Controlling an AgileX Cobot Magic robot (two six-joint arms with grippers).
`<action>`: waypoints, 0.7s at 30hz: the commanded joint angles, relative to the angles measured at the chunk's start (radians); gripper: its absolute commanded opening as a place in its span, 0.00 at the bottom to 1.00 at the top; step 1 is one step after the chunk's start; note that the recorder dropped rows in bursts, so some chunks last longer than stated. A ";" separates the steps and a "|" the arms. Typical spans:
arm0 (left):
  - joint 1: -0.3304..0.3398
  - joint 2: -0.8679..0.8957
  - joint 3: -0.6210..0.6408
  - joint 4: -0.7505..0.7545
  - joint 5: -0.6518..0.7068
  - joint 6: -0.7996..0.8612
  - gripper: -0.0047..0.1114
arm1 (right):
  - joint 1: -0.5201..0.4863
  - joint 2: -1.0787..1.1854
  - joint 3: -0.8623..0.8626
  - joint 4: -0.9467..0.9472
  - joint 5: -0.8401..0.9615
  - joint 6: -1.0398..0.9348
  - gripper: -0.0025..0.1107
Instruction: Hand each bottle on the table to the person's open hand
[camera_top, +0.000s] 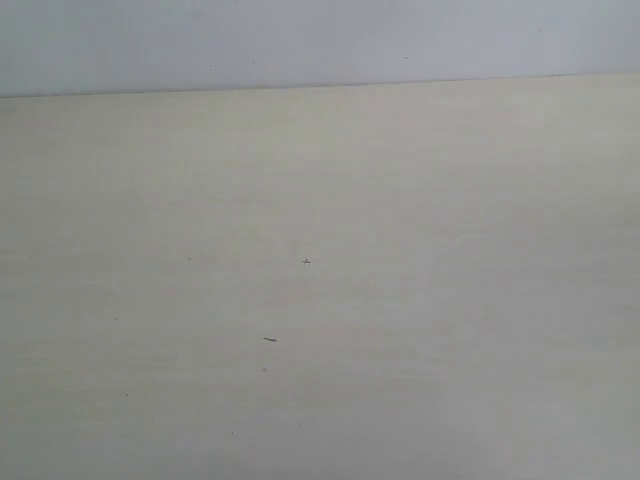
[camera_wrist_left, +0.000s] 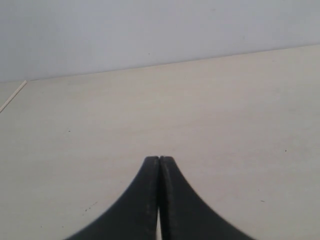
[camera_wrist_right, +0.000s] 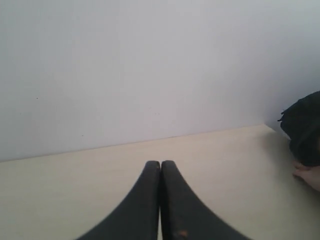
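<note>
**No bottles in sight, both my grippers shut**

The table (camera_top: 320, 300) is the biggest thing, pale and flat, with a plain wall (camera_top: 300, 40) behind it. I look in all three views and see no bottles, so I cannot tell where they are. My left gripper (camera_wrist_left: 159, 161) hangs over the table with its jaws pressed together and nothing between them. My right gripper (camera_wrist_right: 160, 165) is the same, jaws touching, nothing held. At the edge of my right wrist view is a black sleeve (camera_wrist_right: 304, 132), and by it a bit of a bare hand (camera_wrist_right: 309, 176) on the table. I cannot tell if it is open. A few tiny dark specks (camera_top: 305, 261) lie on the table. I think a plastic bottle will be light, smooth and slippery, and may squash if I squeeze hard. I would hold it round the middle, gently
</note>
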 joint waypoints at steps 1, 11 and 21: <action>0.003 -0.006 -0.001 -0.003 -0.004 -0.003 0.05 | -0.005 -0.005 0.005 0.003 -0.005 -0.001 0.02; 0.003 -0.006 -0.001 -0.003 -0.004 -0.003 0.05 | -0.005 -0.005 0.005 0.024 -0.005 0.000 0.02; 0.003 -0.006 -0.001 -0.003 -0.004 -0.003 0.05 | -0.005 -0.005 0.005 0.105 0.020 -0.117 0.02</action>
